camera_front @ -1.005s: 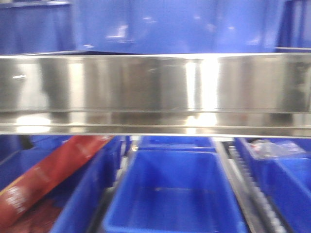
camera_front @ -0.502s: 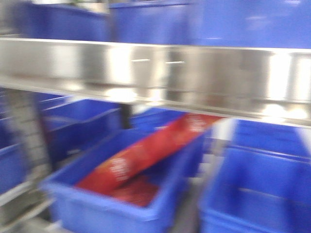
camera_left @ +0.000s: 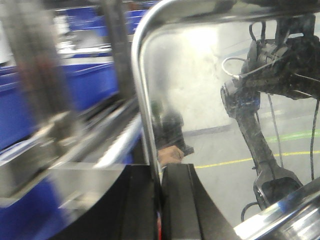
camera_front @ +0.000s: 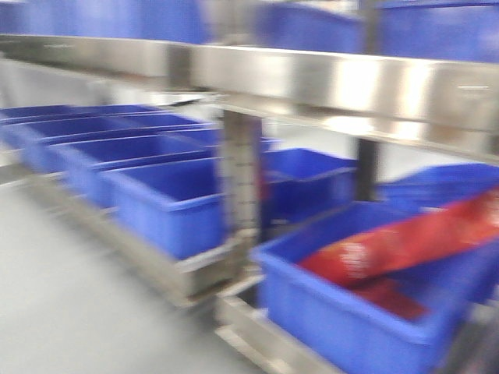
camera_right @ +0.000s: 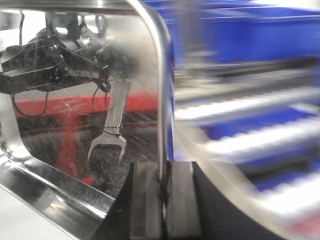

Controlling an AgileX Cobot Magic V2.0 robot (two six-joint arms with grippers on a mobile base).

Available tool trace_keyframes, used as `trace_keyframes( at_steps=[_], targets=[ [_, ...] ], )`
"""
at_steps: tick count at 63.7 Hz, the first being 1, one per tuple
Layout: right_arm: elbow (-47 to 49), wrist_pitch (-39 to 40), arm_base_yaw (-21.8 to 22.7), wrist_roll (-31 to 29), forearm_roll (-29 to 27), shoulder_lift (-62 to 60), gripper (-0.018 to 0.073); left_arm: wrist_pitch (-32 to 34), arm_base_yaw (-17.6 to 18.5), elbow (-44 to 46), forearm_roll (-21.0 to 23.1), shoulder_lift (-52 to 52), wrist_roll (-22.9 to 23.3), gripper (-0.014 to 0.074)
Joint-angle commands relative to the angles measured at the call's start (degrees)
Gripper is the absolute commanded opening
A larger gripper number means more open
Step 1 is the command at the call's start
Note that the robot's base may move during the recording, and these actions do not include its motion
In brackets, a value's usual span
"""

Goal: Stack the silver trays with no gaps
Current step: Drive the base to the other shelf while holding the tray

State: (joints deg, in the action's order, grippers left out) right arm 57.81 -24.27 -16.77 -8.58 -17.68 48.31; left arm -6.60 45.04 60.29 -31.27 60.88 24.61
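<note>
Left end effector (camera_left: 159, 176) pinches silver tray (camera_left: 200, 90); red packet (camera_front: 405, 241) lettering unreadable.

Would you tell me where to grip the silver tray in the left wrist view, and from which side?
Take the silver tray by its thin straight rim, below the rounded corner, edge-on from outside: the wall is thin enough for the left gripper fingers to straddle, as here.

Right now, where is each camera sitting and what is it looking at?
Front camera: faces shelves of blue bins, one holding a red packet; no robot parts.
Left wrist: behind the left gripper, shut on a silver tray rim.
Right wrist: behind the right gripper, also shut on a silver tray rim.
Shared: all views show blue bins.
</note>
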Motion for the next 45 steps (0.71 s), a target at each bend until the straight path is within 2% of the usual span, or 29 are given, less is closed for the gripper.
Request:
trace_keyframes(
  at_steps=[1,45],
  targets=[
    [0.3,3.4,0.6,-0.5,1.4,-0.9,-0.0068,-1.1,-0.7,0.2,-1.2,-1.0,-0.1,-0.0017],
    [0.3,3.3,0.6,-0.5,1.4,-1.0,-0.0068,-1.1,-0.7,0.2,-1.2,-1.0,-0.1,-0.0017]
  ],
)
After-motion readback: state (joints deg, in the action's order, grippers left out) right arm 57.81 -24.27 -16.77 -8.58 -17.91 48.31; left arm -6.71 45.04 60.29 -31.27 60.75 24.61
